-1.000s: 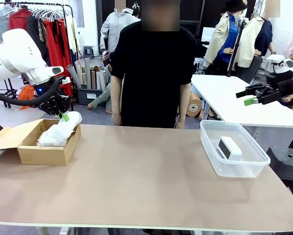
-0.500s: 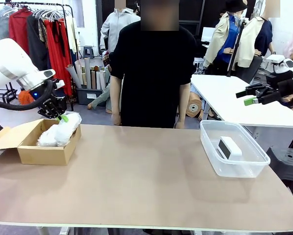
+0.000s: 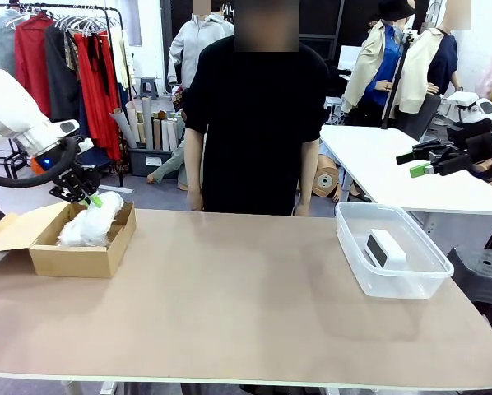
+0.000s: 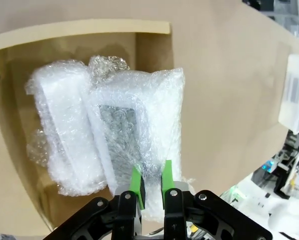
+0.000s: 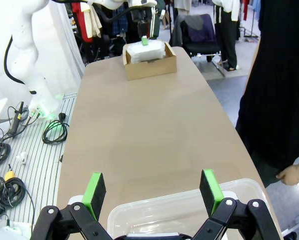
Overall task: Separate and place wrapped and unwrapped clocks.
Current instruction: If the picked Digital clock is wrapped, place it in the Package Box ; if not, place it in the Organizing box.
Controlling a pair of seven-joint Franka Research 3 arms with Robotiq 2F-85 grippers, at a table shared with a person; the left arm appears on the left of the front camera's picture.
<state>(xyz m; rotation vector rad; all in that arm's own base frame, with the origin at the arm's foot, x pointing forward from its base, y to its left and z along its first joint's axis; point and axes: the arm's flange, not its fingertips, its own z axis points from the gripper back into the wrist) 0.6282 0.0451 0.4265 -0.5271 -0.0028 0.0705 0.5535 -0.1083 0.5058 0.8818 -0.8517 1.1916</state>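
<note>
While shut, left claw (image 4: 150, 186) pinches flat bundle (image 4: 139, 145).

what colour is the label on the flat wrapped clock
Speckled grey, under clear bubble wrap on the flat wrapped clock; it shows best in the left wrist view.

Garment workshop, clothes rack (image 3: 65, 33) (full), fabric rolls (image 3: 147, 123); worktables (image 3: 394, 164)

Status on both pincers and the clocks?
Left pincer shut on flat bundle over box. Right pincer open above tub; bare clock inside. Nothing in the way.
</note>
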